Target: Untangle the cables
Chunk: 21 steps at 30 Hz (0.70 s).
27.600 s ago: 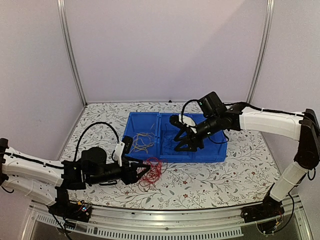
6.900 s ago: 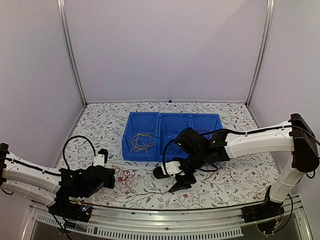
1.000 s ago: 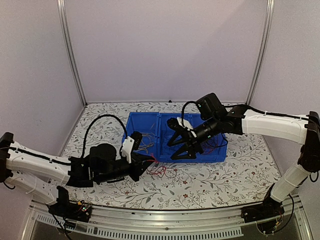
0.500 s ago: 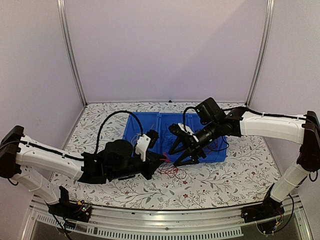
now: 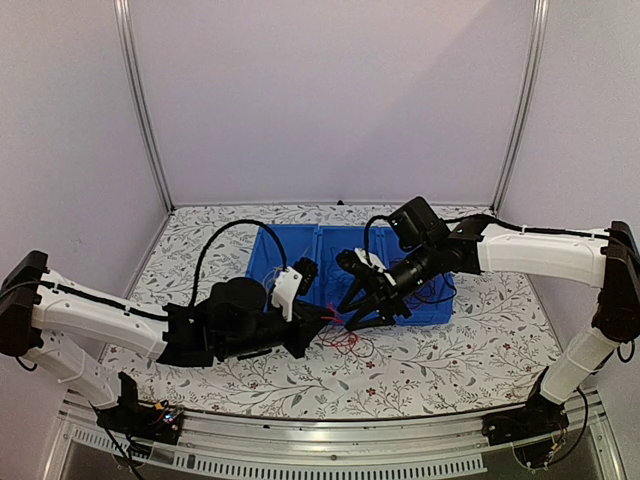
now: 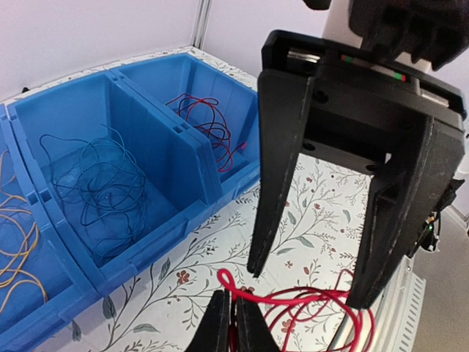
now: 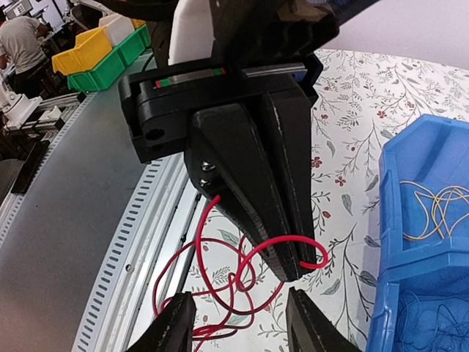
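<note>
Jaws, left gripper (image 6: 229, 326): clamped tight on the red cable (image 6: 293, 304), with one loop standing up beside the tips.
Jaws, right gripper (image 6: 308, 287): spread wide, straddling the red strands without pinching them.
Hard to see: the pinch point is cut off at the bottom edge of the left wrist view, and contact with the right fingers is unclear.
Cables' place: the red cable lies over the table (image 6: 308, 205), just before the blue bin (image 6: 198, 161). The bin holds yellow-tan wires (image 6: 18, 242), dark blue wires (image 6: 95, 183) in the middle, and red wires (image 6: 209, 125).
</note>
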Motion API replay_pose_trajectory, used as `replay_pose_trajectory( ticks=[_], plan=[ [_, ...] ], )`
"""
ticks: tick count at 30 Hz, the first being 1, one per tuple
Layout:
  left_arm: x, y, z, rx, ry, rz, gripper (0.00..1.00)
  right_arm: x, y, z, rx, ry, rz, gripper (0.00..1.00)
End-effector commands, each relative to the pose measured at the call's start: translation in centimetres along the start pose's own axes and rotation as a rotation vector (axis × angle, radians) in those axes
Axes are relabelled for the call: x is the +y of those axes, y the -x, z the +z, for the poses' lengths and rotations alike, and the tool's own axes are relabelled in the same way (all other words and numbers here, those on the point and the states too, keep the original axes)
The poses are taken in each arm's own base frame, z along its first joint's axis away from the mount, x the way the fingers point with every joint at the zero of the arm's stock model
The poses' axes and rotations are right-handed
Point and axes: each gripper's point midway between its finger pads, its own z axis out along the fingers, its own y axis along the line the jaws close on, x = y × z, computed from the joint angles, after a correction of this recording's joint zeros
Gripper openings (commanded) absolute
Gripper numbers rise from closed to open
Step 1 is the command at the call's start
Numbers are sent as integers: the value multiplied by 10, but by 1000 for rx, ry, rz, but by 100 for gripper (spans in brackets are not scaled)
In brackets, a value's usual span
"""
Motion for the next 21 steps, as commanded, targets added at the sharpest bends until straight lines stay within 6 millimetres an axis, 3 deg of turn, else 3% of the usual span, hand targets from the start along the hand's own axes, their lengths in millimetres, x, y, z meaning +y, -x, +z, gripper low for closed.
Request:
replay_pose_trajectory(
  ticks=[1, 11, 16, 21],
  plan=[
    [-9, 11, 0, -27, -16, 7, 0, -2, -4, 6, 11, -7, 0, 41],
    [-5, 8, -3, -27, -5, -1, 0, -2, 1, 4, 0, -24, -19, 0],
    [11, -5, -2, 7, 71, -20, 6, -1, 5, -2, 2, -47, -45, 0],
    [55, -34, -4, 79, 253, -63, 8, 12, 18, -16, -47, -3, -70, 0]
  ],
)
